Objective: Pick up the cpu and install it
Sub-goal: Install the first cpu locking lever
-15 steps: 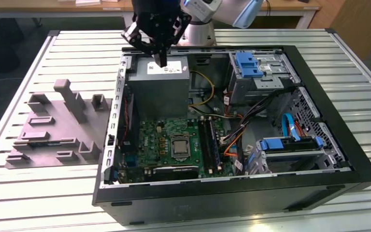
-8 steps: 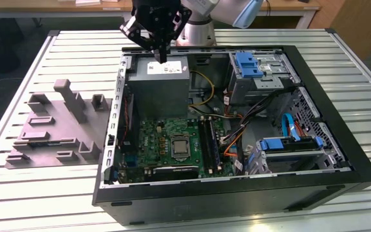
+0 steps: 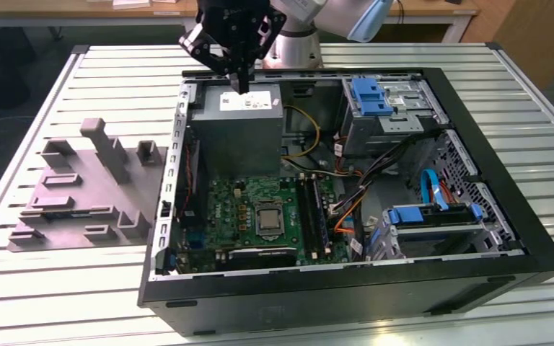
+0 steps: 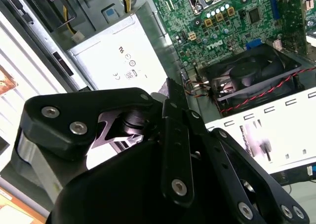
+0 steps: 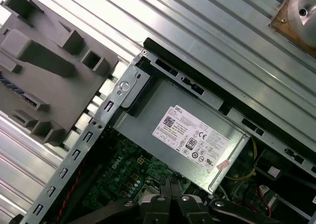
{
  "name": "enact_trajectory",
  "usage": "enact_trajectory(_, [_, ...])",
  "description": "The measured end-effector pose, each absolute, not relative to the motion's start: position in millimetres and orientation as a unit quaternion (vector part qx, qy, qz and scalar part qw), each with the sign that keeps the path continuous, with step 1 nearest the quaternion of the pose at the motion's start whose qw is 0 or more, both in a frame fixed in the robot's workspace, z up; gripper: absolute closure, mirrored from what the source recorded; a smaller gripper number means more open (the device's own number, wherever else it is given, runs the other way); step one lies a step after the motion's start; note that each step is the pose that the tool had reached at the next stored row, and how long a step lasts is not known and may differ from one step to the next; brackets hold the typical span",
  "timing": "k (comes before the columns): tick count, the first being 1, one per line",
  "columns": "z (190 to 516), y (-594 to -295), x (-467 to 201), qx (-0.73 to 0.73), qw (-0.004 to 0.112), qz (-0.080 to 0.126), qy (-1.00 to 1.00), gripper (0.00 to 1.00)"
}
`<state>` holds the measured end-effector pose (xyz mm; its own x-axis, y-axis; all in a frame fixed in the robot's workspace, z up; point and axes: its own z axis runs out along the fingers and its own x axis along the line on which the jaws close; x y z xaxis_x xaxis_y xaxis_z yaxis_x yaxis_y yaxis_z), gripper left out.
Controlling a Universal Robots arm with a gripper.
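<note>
Gripper (image 3: 242, 85): jaws together, nothing held, above power supply (image 3: 239, 122). Cpu (image 3: 268, 219) sits in socket; install seemingly done, arm clear of it.

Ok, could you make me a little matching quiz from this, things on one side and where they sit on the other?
Things:
1. gripper
2. tray
3. cpu
4. fan

Places:
A. on the table, outside the case
B. in the middle of the green board
C. just above the power supply
D. at the case wall, beside the board's edge

Pairs: 1-C, 2-A, 3-B, 4-D
</note>
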<state>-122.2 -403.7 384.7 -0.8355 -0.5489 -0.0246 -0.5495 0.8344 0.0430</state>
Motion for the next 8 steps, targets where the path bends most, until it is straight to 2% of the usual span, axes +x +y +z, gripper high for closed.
enact_trajectory(8, [381.7,-409.7,-122.0,-0.299,0.005,0.024,0.954,0.89])
